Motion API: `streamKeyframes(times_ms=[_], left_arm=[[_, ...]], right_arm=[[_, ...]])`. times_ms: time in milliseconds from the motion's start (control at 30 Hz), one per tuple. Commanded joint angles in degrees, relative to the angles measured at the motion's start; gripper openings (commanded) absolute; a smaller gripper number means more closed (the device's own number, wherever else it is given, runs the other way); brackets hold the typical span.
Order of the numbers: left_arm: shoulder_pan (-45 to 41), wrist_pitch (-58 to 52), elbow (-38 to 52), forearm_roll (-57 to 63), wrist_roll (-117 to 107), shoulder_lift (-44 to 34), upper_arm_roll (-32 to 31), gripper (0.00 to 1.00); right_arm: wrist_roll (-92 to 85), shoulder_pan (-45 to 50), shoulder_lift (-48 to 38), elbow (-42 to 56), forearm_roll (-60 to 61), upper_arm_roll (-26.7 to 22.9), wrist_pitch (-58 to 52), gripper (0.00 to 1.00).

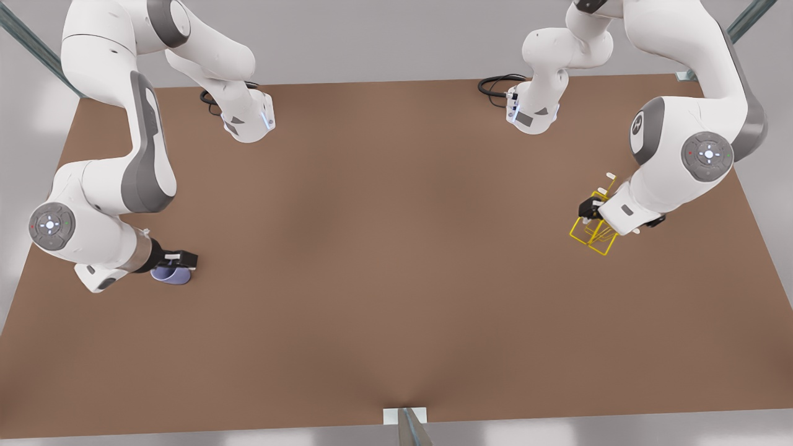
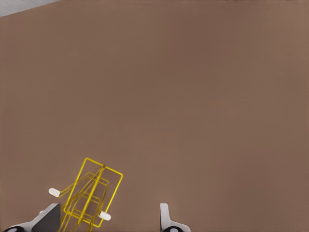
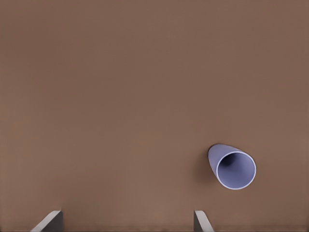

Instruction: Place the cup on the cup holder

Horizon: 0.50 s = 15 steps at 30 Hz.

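A small, plain lavender-blue cup [image 3: 232,166], tapered and without a handle, sits on the brown table [image 1: 384,260] near the front view's left edge, its round open mouth turned toward the right wrist camera, with a thin pale rim and a shadowed interior. In the front view the cup [image 1: 171,273] shows as a rounded lavender shape just under the black fingers of the right end effector [image 1: 179,263], which hovers above it. In the right wrist view that end effector [image 3: 126,220] has its two fingertips spread well apart, empty, with the cup off to one side of the gap rather than between them. Across the table, near the front view's right edge, stands the cup holder [image 1: 593,232], a bright yellow thin-wire rack with a rectangular base, a slanted frame and white-tipped pegs. The left end effector [image 1: 590,209] hangs directly over it. In the left wrist view the cup holder [image 2: 91,195] stands beside one fingertip, and the left end effector [image 2: 107,217] is likewise open and holds nothing. Cup and cup holder lie well apart.
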Motion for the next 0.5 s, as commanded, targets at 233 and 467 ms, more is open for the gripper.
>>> streamKeyframes(times_ms=[233,467], left_arm=[[0.1,1.5,0.0,0.0,2.2,0.0,0.1,1.0],[0.2,1.2,-0.1,0.0,3.1,0.1,0.1,1.0]], right_arm=[[-8.8,-6.8,14.3,-0.2,-7.3,-0.6,12.0,1.0],[-18.3,-9.5,14.2,-6.5,-8.1,-0.6,17.9,1.0]])
